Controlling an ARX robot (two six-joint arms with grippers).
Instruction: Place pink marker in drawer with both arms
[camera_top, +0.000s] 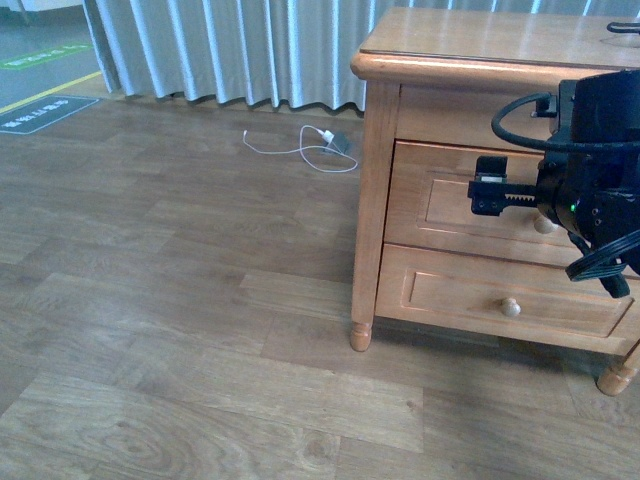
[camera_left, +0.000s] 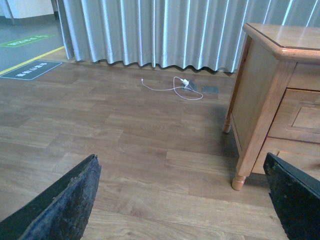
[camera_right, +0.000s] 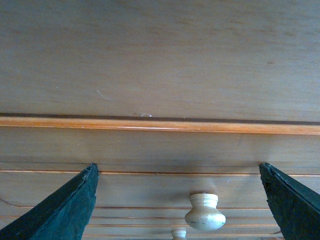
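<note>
The drawer (camera_top: 450, 200) is the upper wide front of a honey-brown dresser and stands shut. Its pale round knob (camera_right: 205, 212) lies between the spread black fingers (camera_right: 65, 210) of my right gripper (camera_right: 180, 205), close to it and not touching. From the front, my right gripper (camera_top: 535, 198) hangs before that drawer front and partly hides the knob (camera_top: 545, 224). My left gripper (camera_left: 182, 200) is open over bare floor, left of the dresser's corner leg (camera_left: 239, 181), with nothing between its fingers (camera_left: 65, 200). The pink marker is out of view.
A second drawer front with its own knob (camera_top: 511, 307) sits below. A white charger and cable (camera_top: 325, 150) lie on the wood floor near grey curtains (camera_top: 230, 50). A dark object (camera_top: 625, 28) rests on the dresser top at the far right edge.
</note>
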